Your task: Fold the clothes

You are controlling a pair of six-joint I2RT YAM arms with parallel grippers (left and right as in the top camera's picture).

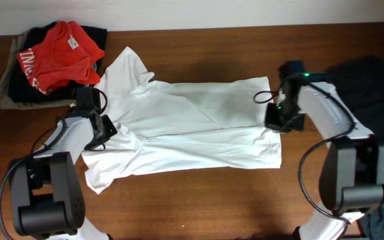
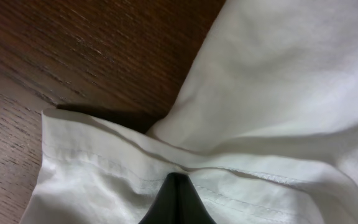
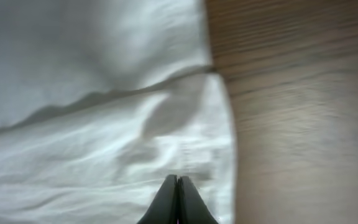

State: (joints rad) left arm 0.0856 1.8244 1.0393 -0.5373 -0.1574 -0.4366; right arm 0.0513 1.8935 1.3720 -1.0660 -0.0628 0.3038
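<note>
The clothes [image 1: 192, 123], a plain white T-shirt, lie spread across the middle of the wooden table, one layer lapped over another lengthwise. My left gripper [image 1: 104, 130] sits at the shirt's left end by a sleeve. In the left wrist view its black fingers [image 2: 177, 177] are shut, with the stitched hem of the clothes [image 2: 278, 74] bunched at their tip. My right gripper [image 1: 275, 125] is at the shirt's right edge. Seen from the right wrist, it [image 3: 178, 178] is shut and empty above the clothes [image 3: 73, 74], whose wrinkles run under the tip near the hem.
A red garment [image 1: 62, 53] with white lettering lies on a dark pile [image 1: 12, 90] at the back left corner. A black garment [image 1: 372, 87] lies at the right edge. Bare wooden table [image 1: 199, 200] shows in front of the shirt.
</note>
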